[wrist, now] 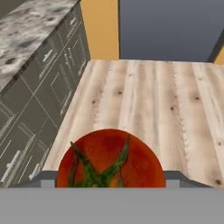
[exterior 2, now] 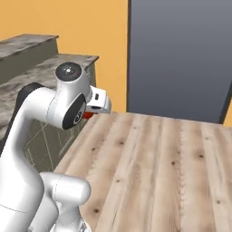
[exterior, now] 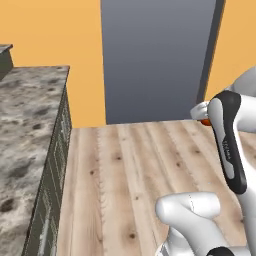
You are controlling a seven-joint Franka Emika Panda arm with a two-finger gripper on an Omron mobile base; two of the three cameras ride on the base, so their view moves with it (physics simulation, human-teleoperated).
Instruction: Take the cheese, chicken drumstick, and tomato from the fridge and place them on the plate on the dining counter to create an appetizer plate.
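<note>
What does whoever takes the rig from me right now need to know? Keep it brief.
Gripper: closed on the tomato, which sits right at the hand camera, stem toward it; a red sliver shows at the hand in both base views.
Fridge: not in view; straight ahead across the wood floor is a plain grey panel in the wall.
Marble counter: to the robot's left, olive cabinet fronts facing the floor.
Done: tomato is out of the fridge and in hand.
Left: carry the tomato to the plate on the dining counter and set it down. I can't tell from here where the plate, cheese and drumstick are, so check those first.
</note>
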